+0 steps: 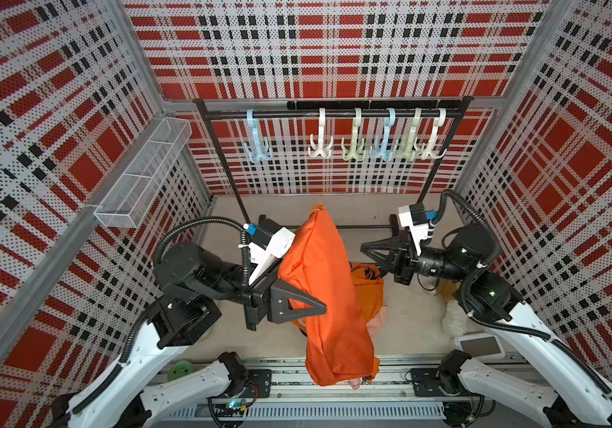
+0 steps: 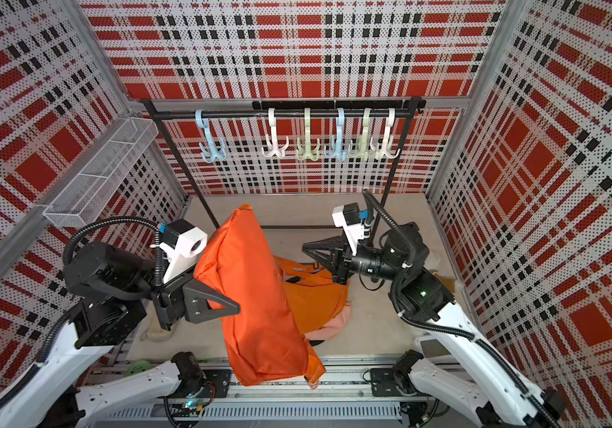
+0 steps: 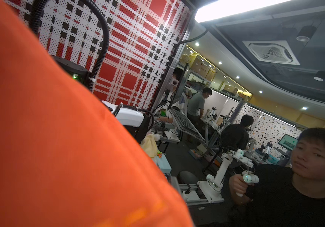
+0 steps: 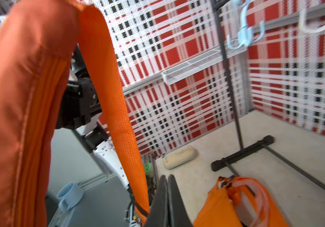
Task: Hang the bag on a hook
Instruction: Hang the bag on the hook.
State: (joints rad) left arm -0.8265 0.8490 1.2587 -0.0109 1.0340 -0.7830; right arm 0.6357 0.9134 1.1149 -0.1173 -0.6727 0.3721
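Observation:
The orange bag [image 1: 319, 281] [image 2: 256, 296] hangs lifted above the floor, and my left gripper [image 1: 319, 305] [image 2: 236, 307] is shut on its side. In the left wrist view the bag's fabric [image 3: 49, 137] hides the jaws. The bag's woven strap [image 4: 116, 98] runs down beside my right gripper [image 4: 167, 176] [image 1: 363, 247], which is shut with its fingers pressed together and nothing visible between them. Several pastel hooks hang from the black rail [image 1: 334, 113] at the back, among them a blue hook [image 1: 256, 148] and a white hook [image 1: 321, 146], all bare.
A second orange bag [image 1: 369, 292] [image 4: 222, 204] lies crumpled on the floor under the right gripper. The rack's black foot [image 4: 242, 153] crosses the floor. A wire basket [image 1: 141, 174] is fixed to the left wall. A white device [image 1: 480, 346] sits front right.

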